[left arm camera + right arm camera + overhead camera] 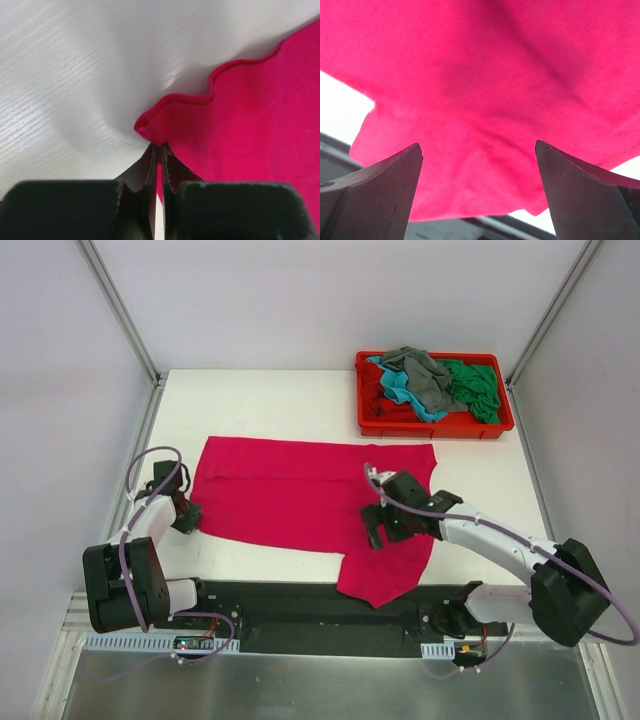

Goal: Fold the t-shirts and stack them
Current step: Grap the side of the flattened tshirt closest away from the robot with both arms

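The large magenta-pink t-shirt (300, 495) lies spread across the middle of the table, its near right part hanging over the front edge. My left gripper (186, 516) is shut on the shirt's left hem corner (150, 127), which bunches up at the fingertips. My right gripper (378, 530) is open just above the shirt's near right part (485, 100), with nothing between the fingers (385, 185). Grey, teal, green and dark red t-shirts (432, 385) lie heaped in the red tray.
The red plastic tray (436, 426) stands at the back right corner. A black strip (300, 605) runs along the table's front edge between the arm bases. Metal frame posts (120, 305) stand at the back corners.
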